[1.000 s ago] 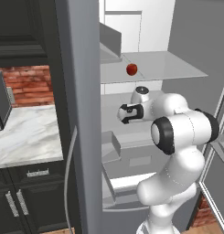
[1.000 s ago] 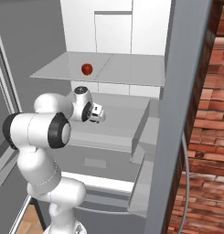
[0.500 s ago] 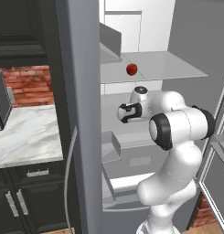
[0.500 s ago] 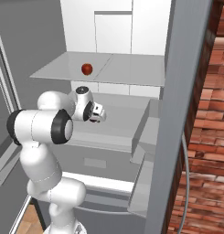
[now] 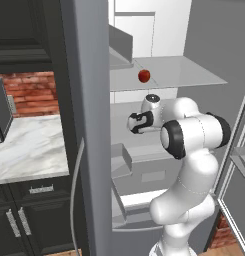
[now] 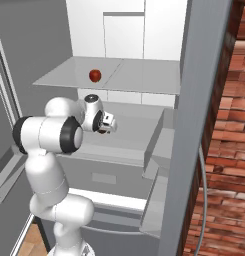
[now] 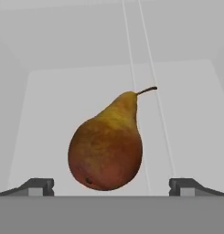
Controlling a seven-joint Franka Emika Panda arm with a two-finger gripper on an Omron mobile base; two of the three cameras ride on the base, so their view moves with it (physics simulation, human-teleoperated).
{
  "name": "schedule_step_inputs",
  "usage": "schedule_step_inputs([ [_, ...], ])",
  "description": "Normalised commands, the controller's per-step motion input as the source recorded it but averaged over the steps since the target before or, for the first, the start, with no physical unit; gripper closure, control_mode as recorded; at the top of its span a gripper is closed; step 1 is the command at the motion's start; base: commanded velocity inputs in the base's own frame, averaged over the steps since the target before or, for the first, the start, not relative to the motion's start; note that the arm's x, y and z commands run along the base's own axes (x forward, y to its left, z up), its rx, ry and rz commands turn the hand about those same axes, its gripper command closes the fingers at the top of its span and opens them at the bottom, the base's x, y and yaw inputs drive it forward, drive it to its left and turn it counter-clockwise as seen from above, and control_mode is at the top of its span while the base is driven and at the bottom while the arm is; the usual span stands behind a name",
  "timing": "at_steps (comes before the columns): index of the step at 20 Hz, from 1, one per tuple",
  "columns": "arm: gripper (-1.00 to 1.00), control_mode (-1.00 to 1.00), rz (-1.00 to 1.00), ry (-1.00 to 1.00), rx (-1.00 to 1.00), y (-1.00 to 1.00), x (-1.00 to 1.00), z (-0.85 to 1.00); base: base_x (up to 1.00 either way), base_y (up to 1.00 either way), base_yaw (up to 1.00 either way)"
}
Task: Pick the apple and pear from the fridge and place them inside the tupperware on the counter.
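While the apple (image 5: 143, 76) rests untouched on the upper glass shelf (image 5: 194, 75) of the fridge (image 6: 54, 40), the hand (image 7: 111, 188) has been carried a little deeper into the compartment below over the last second, the elbow having moved slightly up and forward. Its fingertips (image 7: 38, 186) are spread to their widest and nothing is held. In the hand view, the pear (image 7: 107, 146) is seen lying on the pale fridge floor just ahead, between the two tips, stem pointing away and to the right. The approach is judged nearly complete: a short further advance and a closing would be needed. The surface (image 5: 24, 150) is seen at the left; no fruit lies on it.
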Motion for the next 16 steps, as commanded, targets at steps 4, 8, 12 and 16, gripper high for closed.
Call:
schedule_step_inputs([
  [4,-1.00,-1.00,0.00,0.00,0.00,0.00,0.15,-0.09,0.00,0.00,0.00],
  [8,-1.00,-1.00,0.00,0.00,0.00,0.00,0.19,-0.09,0.00,0.00,0.00],
  [12,-1.00,-1.00,0.00,0.00,0.00,0.00,0.14,-0.12,0.00,0.00,0.00],
  [16,-1.00,-1.00,0.00,0.00,0.00,0.00,0.10,-0.15,0.00,0.00,0.00],
])
